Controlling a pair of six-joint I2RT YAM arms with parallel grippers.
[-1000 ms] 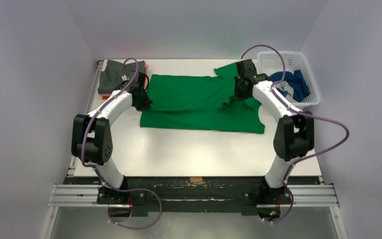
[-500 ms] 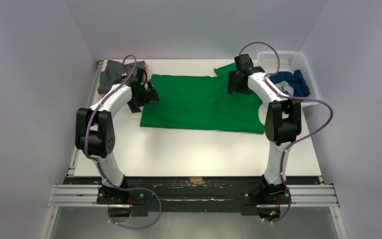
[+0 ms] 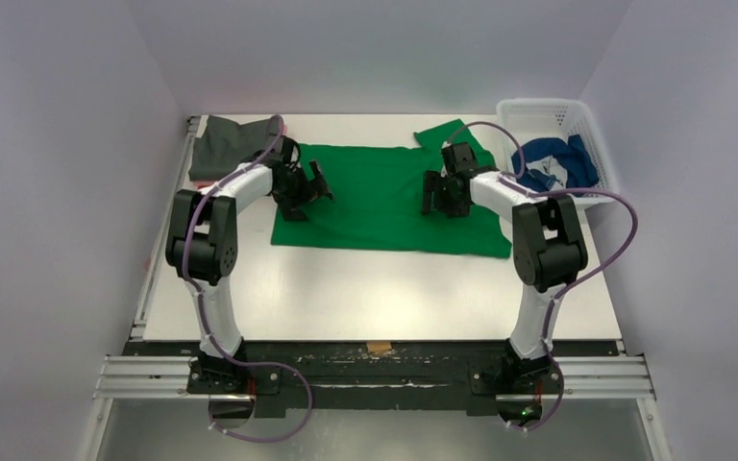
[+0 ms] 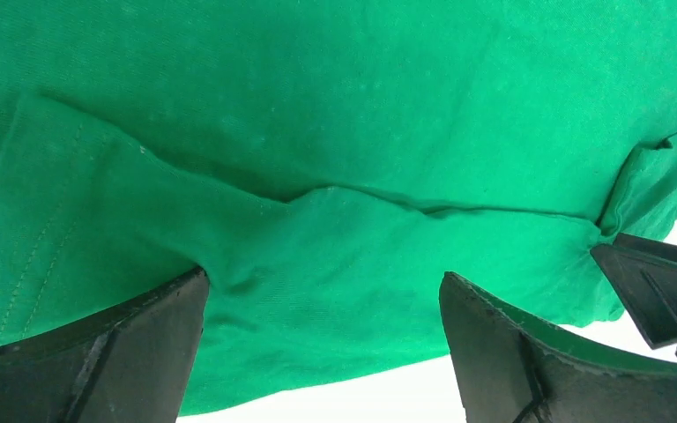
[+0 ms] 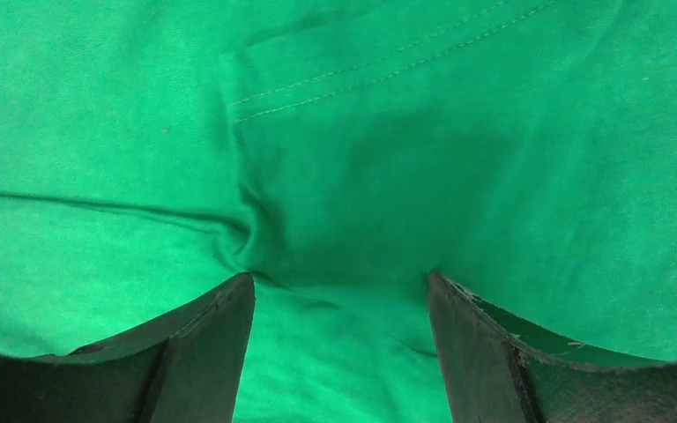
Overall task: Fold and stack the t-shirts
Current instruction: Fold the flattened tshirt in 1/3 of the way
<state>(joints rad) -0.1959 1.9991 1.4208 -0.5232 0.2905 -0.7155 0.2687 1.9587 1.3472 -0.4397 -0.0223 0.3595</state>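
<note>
Green t-shirt (image 3: 375, 206) under left arm (image 3: 245, 181) and right arm (image 3: 495, 187), both wrists turned inward, jaws spread.

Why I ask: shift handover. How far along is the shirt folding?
Done: a grey shirt lies folded at the far left corner of the table. In hand: the green shirt is spread mid-table, partly folded; the left fingers and right fingers stand open over it, gripping nothing. Left: finish that fold, stack it, then do the blue shirt in the basket.
</note>
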